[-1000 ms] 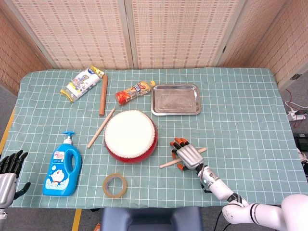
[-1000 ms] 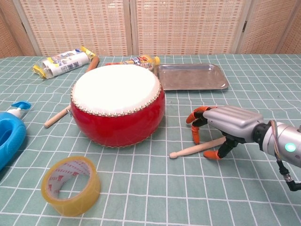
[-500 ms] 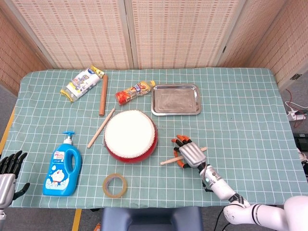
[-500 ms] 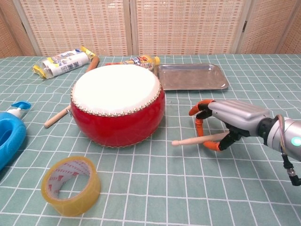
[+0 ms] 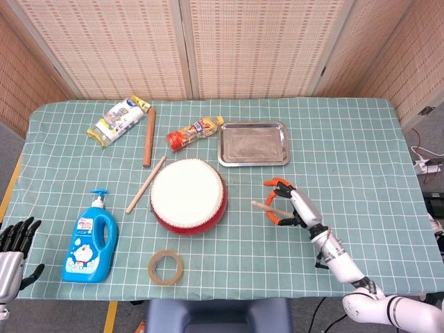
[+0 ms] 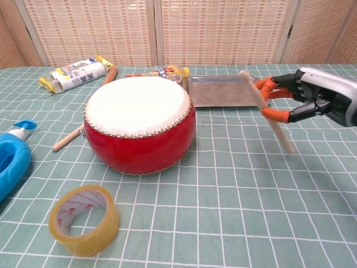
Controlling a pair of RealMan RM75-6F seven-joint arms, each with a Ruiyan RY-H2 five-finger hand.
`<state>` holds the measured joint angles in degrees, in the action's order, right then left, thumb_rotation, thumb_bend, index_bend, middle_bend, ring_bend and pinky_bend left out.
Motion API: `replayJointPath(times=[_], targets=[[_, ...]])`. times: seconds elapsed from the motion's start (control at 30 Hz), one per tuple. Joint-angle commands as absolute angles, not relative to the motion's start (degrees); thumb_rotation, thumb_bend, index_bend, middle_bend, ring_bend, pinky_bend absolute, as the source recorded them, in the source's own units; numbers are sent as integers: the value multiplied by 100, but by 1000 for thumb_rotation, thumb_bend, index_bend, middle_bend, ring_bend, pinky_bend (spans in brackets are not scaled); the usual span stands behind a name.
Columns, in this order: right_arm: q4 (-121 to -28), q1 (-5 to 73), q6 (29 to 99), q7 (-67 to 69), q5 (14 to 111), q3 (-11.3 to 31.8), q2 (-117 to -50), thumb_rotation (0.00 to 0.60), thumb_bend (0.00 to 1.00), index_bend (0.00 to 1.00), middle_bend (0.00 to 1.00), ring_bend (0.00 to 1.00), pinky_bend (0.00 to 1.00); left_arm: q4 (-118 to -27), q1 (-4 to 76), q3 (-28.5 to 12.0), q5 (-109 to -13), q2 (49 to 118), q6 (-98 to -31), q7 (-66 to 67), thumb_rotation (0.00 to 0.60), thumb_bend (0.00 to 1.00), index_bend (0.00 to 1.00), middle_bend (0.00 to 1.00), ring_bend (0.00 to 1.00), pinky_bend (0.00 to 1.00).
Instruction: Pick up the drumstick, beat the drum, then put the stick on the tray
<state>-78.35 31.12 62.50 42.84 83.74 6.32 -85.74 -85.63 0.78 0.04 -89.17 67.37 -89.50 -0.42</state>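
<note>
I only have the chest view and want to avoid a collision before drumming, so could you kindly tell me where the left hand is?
Observer: The left hand is raised at the far left, beyond the blue bottle, fingers apart and holding nothing.
Operator: Thank you. Is anything lying where the stick must go afterwards?
Observer: No, the head view shows the tray bare throughout.
Operator: Am I over my target?
Observer: No, the drumstick in the right hand is right of the drum, apart from it.

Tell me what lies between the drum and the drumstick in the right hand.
Nothing: the head view shows only bare tablecloth between the drum and the drumstick held in the right hand.
</note>
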Motion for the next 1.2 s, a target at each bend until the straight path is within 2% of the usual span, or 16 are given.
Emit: replayJointPath(times=[0.03, 0.2, 0.5, 0.9, 1.2], targets=[[-7145, 2957, 6419, 6774, 8726, 600, -8362, 600, 450, 616, 188, 82, 123, -8622, 71, 21, -8945, 6719, -8962, 7, 600, 206, 0, 0, 0, 0], [-6274, 3077, 6270, 8520, 8867, 491, -8686, 600, 452, 607, 188, 86, 123, -8691, 72, 26, -8960, 6690, -8960, 83, 600, 206, 0, 0, 0, 0], [-5022, 3453, 6018, 10861, 9184, 239, -9286, 600, 453, 590, 197, 118, 130, -8720, 77, 36, -8921, 6683, -8894, 128, 600, 206, 0, 0, 0, 0], [-3850, 3593, 6190, 12339, 9423, -122, -9908, 600, 452, 560, 219, 157, 166, -8689, 81, 51, -8912, 6692, -8848, 112, 600, 206, 0, 0, 0, 0], [-3268, 3541, 6445, 12803, 9525, -338, -10125, 600, 452, 535, 240, 198, 215, -8681, 86, 63, -8935, 6693, -8838, 111, 600, 206, 0, 0, 0, 0]])
